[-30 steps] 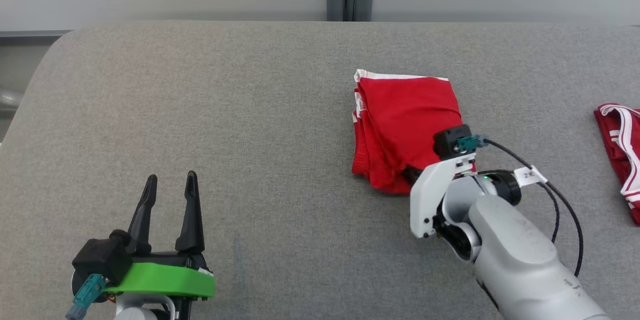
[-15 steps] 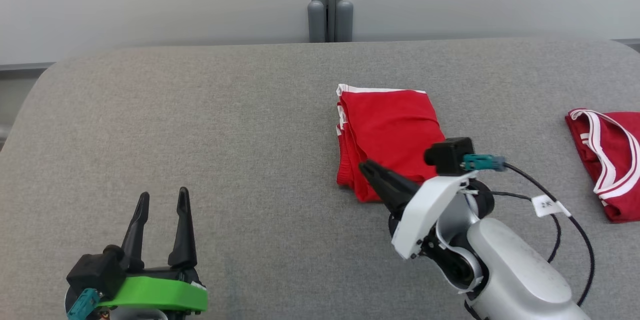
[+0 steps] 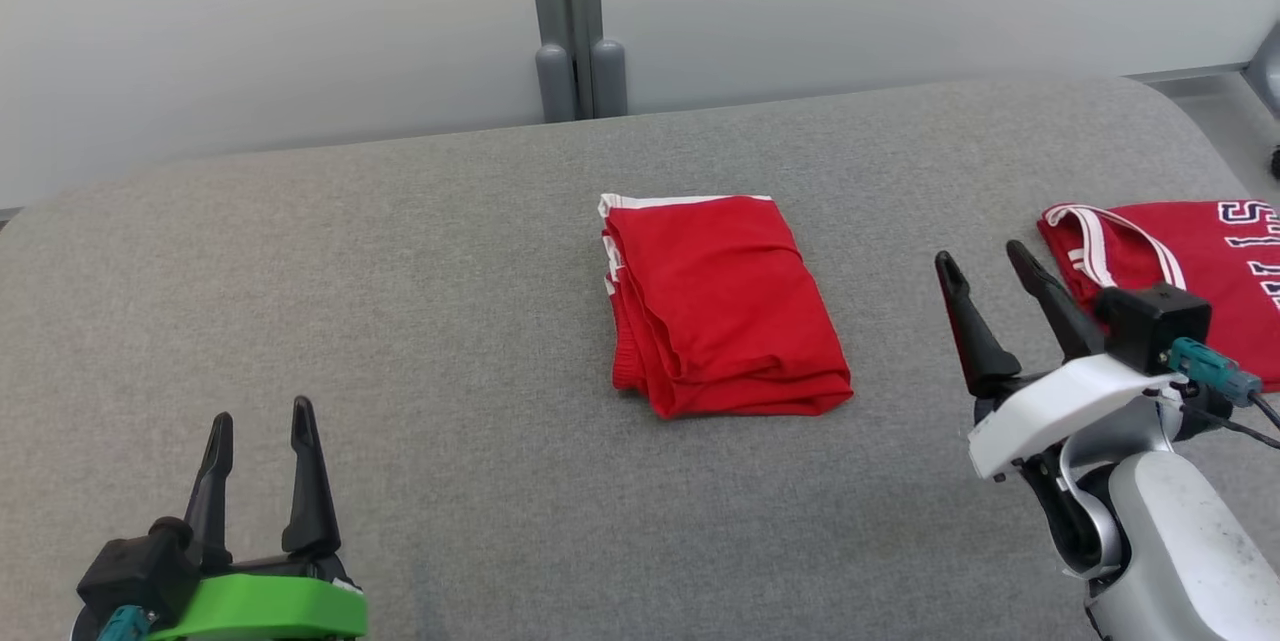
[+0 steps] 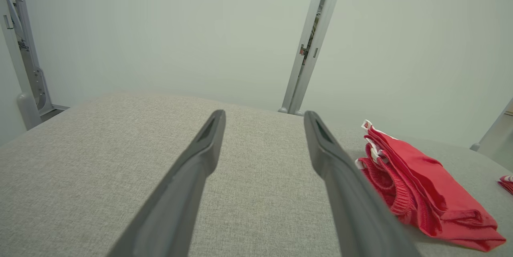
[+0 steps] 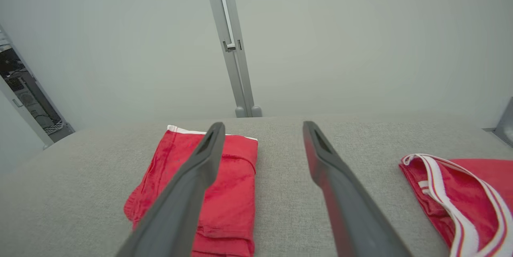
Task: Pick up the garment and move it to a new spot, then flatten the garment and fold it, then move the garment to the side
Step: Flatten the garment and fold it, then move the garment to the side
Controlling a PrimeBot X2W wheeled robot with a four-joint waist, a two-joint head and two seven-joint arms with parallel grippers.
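Garment [image 3: 725,306], red and folded into a neat block, lies at the middle of the grey worktop [image 3: 400,271]. To its left the left gripper [image 3: 262,413] sits near the front edge, jaws wide apart and empty. To its right, apart from the cloth, the right gripper [image 3: 980,254] has its jaws spread on nothing, just beside a second red garment [image 3: 1180,261] with white trim.

Lifted off garment [image 3: 720,301]. Opened right gripper [image 3: 980,256] from shut to fully spread. Withdrew from near right corner of garment to clear position on its right, near second garment [image 3: 1190,261]. Panned head view rightward.
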